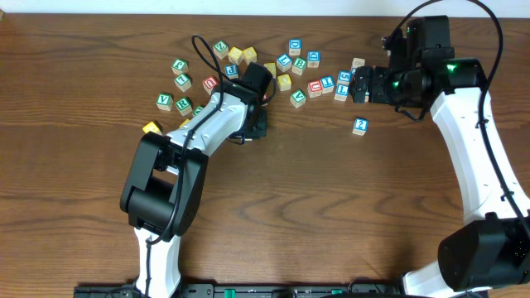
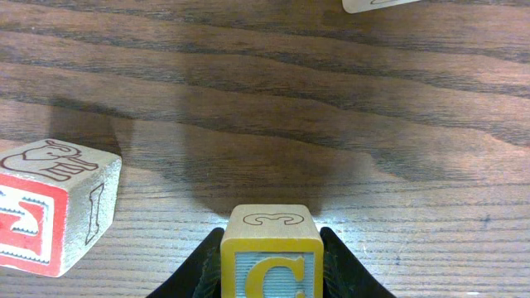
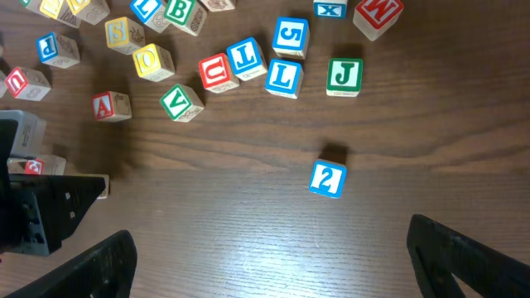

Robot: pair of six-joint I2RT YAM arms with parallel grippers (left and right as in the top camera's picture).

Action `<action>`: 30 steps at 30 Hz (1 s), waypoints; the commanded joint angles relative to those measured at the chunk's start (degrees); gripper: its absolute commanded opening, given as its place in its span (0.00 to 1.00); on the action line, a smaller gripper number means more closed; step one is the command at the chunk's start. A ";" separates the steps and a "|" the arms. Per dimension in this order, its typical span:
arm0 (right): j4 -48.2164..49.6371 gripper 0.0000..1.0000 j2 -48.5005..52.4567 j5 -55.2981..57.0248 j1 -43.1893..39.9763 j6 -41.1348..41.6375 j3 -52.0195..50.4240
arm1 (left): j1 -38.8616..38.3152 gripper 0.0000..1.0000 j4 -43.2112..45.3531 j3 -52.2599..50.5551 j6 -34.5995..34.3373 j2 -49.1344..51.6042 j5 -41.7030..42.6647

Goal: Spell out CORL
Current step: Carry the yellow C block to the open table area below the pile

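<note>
My left gripper is shut on the C cube, a yellow-framed block with a yellow C on pale blue, held low over the wood. From above, that gripper sits just below the block cluster and hides the cube. The yellow O cube and the blue L cube lie loose in the cluster. Green-lettered cubes at the cluster's left are too small to read, so I cannot pick out the R. My right gripper hangs open and empty at the cluster's right end.
A red-sided cube with an elephant drawing lies just left of the held cube. A blue "2" cube stands alone below the cluster. A red A cube, a green V and a red U lie among the loose blocks.
</note>
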 commanded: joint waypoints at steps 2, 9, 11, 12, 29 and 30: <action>-0.07 0.99 0.22 0.22 0.24 0.37 0.87 | 0.20 0.28 -0.96 -1.79 -0.98 0.22 -0.46; -0.07 0.99 0.24 0.22 0.24 0.37 0.87 | 0.20 0.34 -0.96 -1.79 -0.98 0.22 -0.46; -0.04 0.99 0.24 0.22 0.26 0.37 0.87 | 0.20 0.34 -0.94 -1.79 -0.98 0.22 -0.48; -0.07 0.99 0.24 0.22 0.26 0.37 0.87 | 0.20 0.34 -0.94 -1.79 -0.98 0.22 -0.48; -0.07 0.99 0.24 0.22 0.24 0.37 0.87 | 0.46 0.36 -1.05 -0.37 -0.96 -2.82 -0.46; -0.07 0.99 0.22 0.22 0.24 0.37 0.87 | 0.46 0.36 -1.05 -0.37 -0.94 -3.28 -0.46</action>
